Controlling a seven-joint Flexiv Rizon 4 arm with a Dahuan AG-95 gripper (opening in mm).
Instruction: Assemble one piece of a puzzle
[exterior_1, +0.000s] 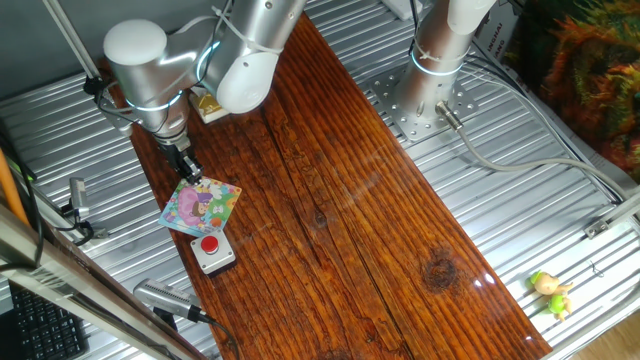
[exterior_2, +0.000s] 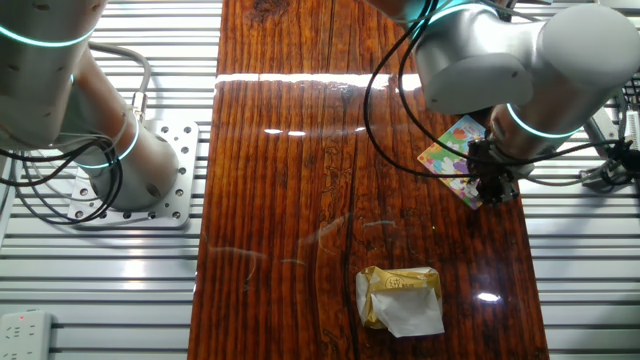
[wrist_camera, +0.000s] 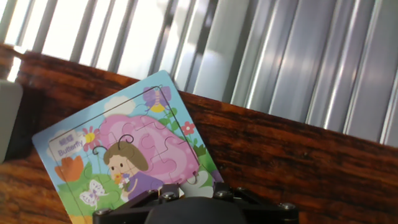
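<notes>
Claw (exterior_1: 190, 170) parked right at the puzzle's (exterior_1: 202, 207) edge, and we can't tell if the fingers are apart or pinched.
We see a pastel butterfly-girl picture, pink and blue, lying flat on the wooden board (exterior_1: 340, 200) beside the red-button box (exterior_1: 213, 251).

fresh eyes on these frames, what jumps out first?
The pastel puzzle at the near-left edge of the dark wooden board, with the gripper down at its edge. Right beside it sits a grey box with a red button. A small yellow-green toy lies alone on the metal slats at the far right.
</notes>
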